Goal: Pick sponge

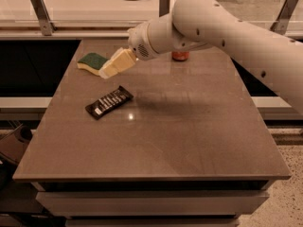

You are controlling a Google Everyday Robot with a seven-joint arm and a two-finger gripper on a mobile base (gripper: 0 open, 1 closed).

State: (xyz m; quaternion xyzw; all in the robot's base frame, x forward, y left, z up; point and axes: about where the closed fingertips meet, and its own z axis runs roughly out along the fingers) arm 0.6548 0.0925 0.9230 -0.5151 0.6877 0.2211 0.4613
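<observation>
The sponge (91,62), pale yellow foam with a dark green top, lies flat near the far left corner of the brown table (189,136). My gripper (113,65), with cream-coloured fingers, points down and to the left from the white arm. Its tip hangs just right of the sponge, at the sponge's near right end, and holds nothing that I can see.
A black candy bar wrapper (109,101) lies on the table in front of the sponge. An orange object (180,56) stands at the far edge, mostly hidden behind my arm. A white counter with metal posts (41,14) runs behind the table.
</observation>
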